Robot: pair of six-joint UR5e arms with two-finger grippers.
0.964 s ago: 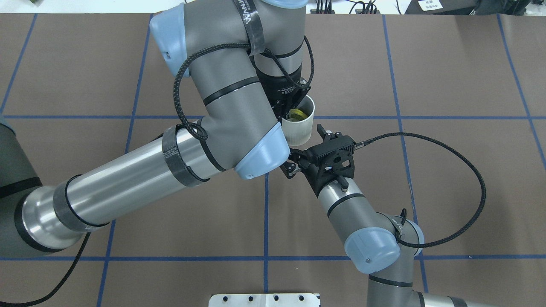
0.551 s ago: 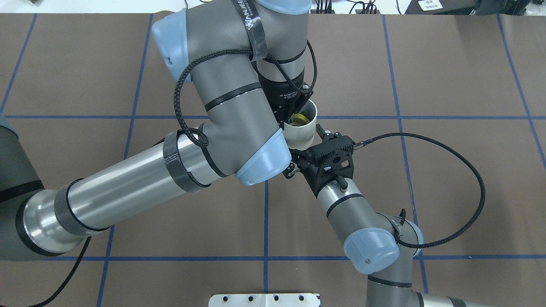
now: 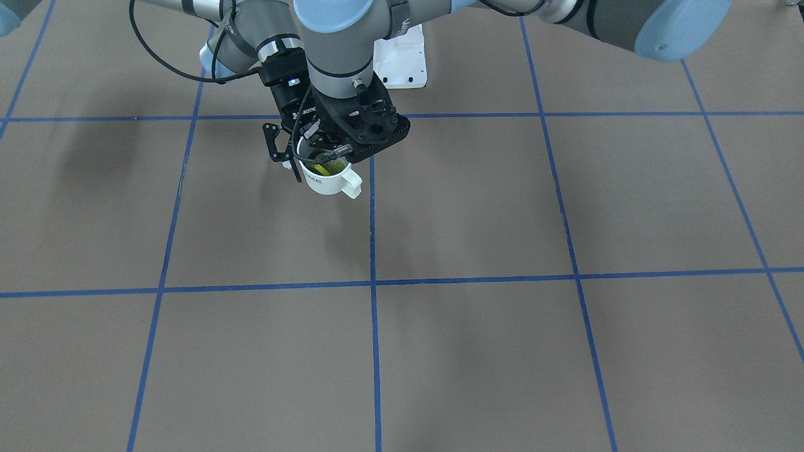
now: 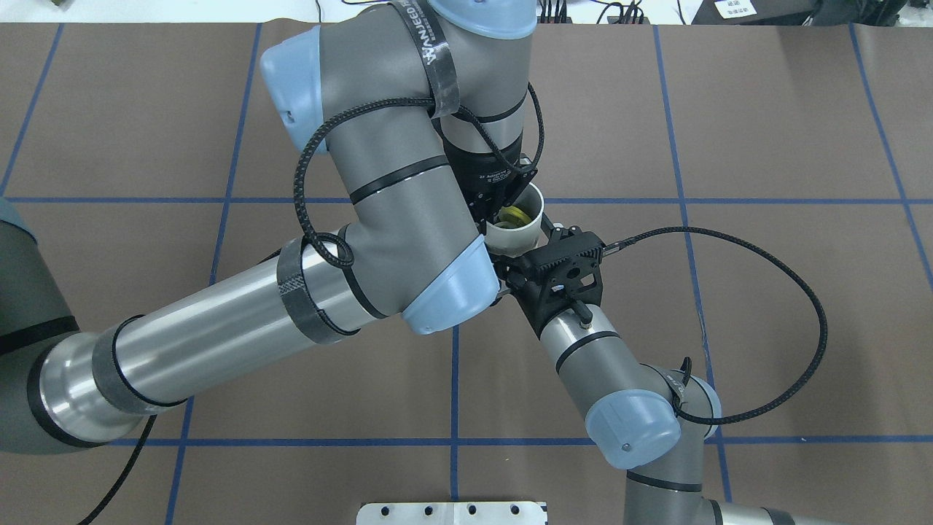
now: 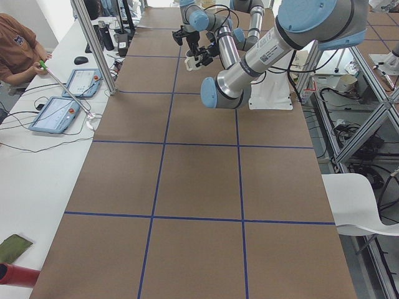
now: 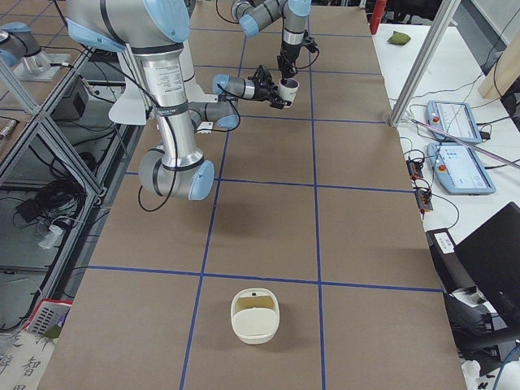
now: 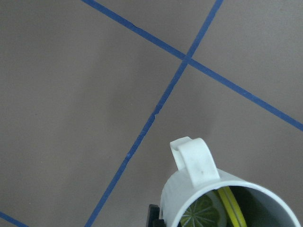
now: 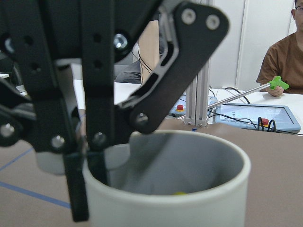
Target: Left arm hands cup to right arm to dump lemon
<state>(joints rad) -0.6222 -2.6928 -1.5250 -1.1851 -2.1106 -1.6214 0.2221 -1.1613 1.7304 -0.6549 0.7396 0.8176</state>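
Observation:
The cream-white cup hangs above the table, upright, with its handle pointing to the robot's left. The yellow-green lemon lies inside it, and it also shows in the left wrist view. My left gripper comes from above and is shut on the cup's rim, one finger inside and one outside. My right gripper is level with the cup's body and open. One of its fingers stands beside the cup wall, and the other is hidden behind the cup.
A white basket sits on the brown mat toward the robot's right end of the table. The robot's white base plate is at the near edge. An operator sits beside tablets along the far side.
My left arm has moved the cup only a little, and it was already beside my right gripper. The cup's body still sits at the open right fingers.

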